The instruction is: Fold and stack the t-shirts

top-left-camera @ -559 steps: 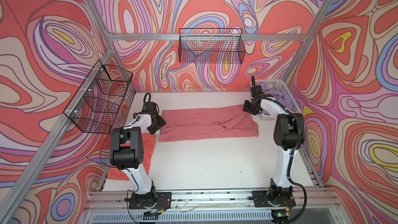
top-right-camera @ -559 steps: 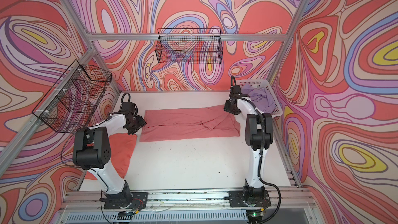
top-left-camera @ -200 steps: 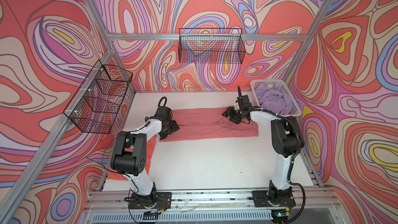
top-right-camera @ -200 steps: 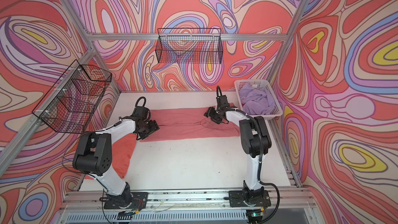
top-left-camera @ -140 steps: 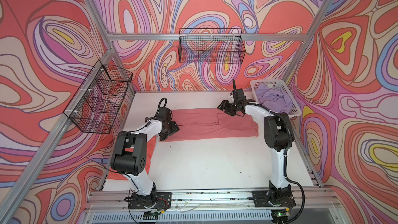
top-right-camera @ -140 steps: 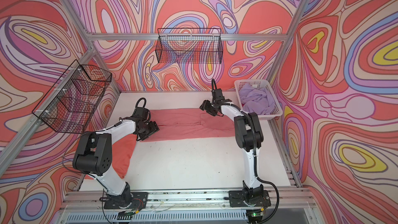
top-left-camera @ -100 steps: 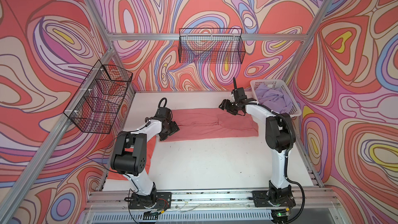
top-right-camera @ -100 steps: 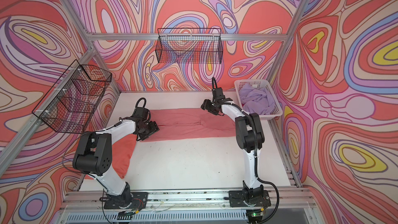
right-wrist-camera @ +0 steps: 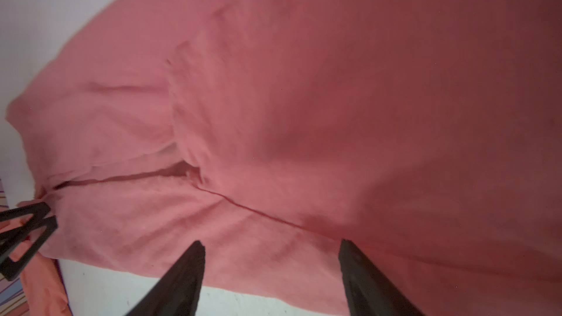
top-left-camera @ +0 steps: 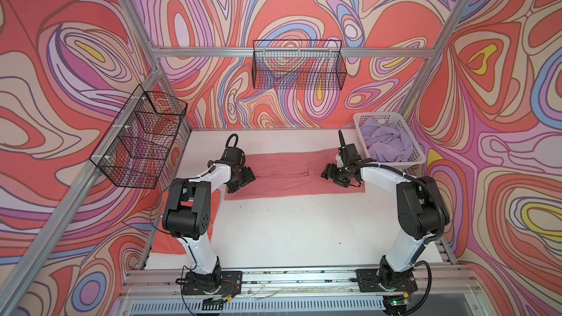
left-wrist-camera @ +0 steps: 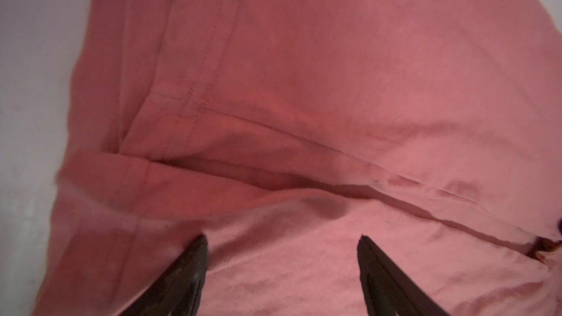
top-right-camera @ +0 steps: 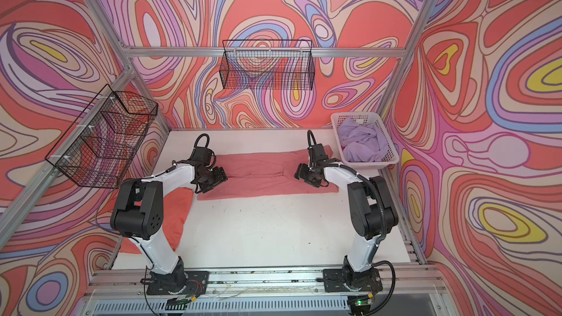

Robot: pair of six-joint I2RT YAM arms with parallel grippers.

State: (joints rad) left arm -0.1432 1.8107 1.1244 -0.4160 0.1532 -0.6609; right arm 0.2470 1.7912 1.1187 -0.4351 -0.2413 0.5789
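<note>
A salmon-pink t-shirt (top-left-camera: 282, 174) (top-right-camera: 258, 177) lies as a long folded band across the back of the white table. My left gripper (top-left-camera: 241, 180) (top-right-camera: 213, 182) (left-wrist-camera: 281, 240) hovers open over its left end, nothing between the fingers. My right gripper (top-left-camera: 330, 174) (top-right-camera: 301, 174) (right-wrist-camera: 270, 244) is open too, low over the shirt's right part near its front edge. An orange-coral t-shirt (top-left-camera: 214, 205) (top-right-camera: 176, 217) lies at the table's left side, partly hidden by the left arm. The lavender t-shirt (top-left-camera: 389, 144) (top-right-camera: 362, 144) sits crumpled in the basket.
The white slatted basket (top-left-camera: 398, 164) (top-right-camera: 369, 162) stands at the back right corner, close behind the right arm. Black wire baskets hang on the left wall (top-left-camera: 140, 138) and the back wall (top-left-camera: 298, 68). Bare white table (top-left-camera: 289, 226) stretches in front of the pink shirt.
The right gripper has moved from the shirt's back edge toward its front edge and opened much wider. Since the earliest frames the shirt's right end is folded inward. The left arm has moved a little to the right.
</note>
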